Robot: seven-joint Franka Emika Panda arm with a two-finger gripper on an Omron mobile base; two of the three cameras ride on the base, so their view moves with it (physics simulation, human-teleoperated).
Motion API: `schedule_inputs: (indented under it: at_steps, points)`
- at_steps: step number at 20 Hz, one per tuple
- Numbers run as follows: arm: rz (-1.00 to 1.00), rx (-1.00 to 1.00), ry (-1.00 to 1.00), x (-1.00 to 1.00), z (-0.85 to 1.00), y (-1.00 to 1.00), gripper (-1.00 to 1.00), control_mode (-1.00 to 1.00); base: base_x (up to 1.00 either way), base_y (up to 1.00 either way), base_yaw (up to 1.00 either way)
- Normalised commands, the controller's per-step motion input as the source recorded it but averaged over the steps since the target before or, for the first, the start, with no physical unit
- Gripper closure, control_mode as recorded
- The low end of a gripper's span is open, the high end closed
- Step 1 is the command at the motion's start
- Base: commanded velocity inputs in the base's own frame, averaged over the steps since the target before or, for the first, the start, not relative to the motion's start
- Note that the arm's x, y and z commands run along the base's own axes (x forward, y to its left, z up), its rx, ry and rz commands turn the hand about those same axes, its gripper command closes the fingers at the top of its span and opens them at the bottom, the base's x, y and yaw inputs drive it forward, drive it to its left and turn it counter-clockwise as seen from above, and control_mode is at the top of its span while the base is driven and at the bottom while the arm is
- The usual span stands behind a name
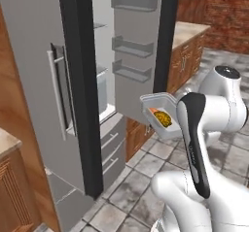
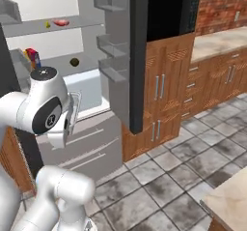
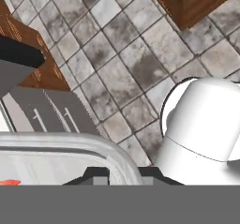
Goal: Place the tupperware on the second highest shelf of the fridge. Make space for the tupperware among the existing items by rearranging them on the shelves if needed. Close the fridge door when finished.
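A simulated kitchen. A white robot arm holds the tupperware (image 1: pixel 159 113), a shallow grey container with yellow-orange food inside, in the air before the open fridge (image 1: pixel 44 80). The claw (image 3: pixel 123 172) is pressed nearly together, pinching the container's rim. In the hand view the pale rim (image 3: pixel 70 143) runs just beyond the dark fingertips (image 3: pixel 96 174), touching them. In the left base view the container tilts, its open side turned toward the camera, so the food could slide.

The container sits at the claw itself, out in front of the door bins (image 1: pixel 132 46) of the open fridge door (image 1: pixel 141 56), well apart from any shelf.

The step in hand looks like carrying it to the second highest shelf (image 2: pixel 58 63). That shelf lies above the claw and deeper inside the fridge, past the door's edge. A dark olive-brown ball (image 2: pixel 74 61) rests on it. Higher up, a red-pink meat piece (image 2: pixel 61 22) and a small yellow bit (image 2: pixel 48 25) lie on another shelf (image 2: pixel 29 29).

To do it well, the arm should probably level the container first, lift it above shelf height, then steer it inward clear of the bins. It should set down beside the ball, not on it.
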Motion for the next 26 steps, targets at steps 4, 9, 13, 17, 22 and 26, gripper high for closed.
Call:
schedule_inputs:
  at_steps: [4, 9, 13, 17, 22, 26]
  points:
    - [0.00, 0.00, 0.00, 0.00, 0.00, 0.00, 1.00, 1.00, 0.86, -0.32, 0.07]
    - [0.00, 0.00, 0.00, 0.00, 0.00, 0.00, 1.00, 1.00, 0.80, -0.08, 0.25]
    - [0.00, 0.00, 0.00, 0.00, 0.00, 0.00, 1.00, 1.00, 0.62, 0.00, 0.38]
    - [0.00, 0.00, 0.00, 0.00, 0.00, 0.00, 1.00, 1.00, 0.56, 0.00, 0.42]
    - [0.00, 0.00, 0.00, 0.00, 0.00, 0.00, 1.00, 1.00, 0.67, 0.00, 0.40]
    - [0.00, 0.00, 0.00, 0.00, 0.00, 0.00, 1.00, 1.00, 0.74, -0.04, 0.36]
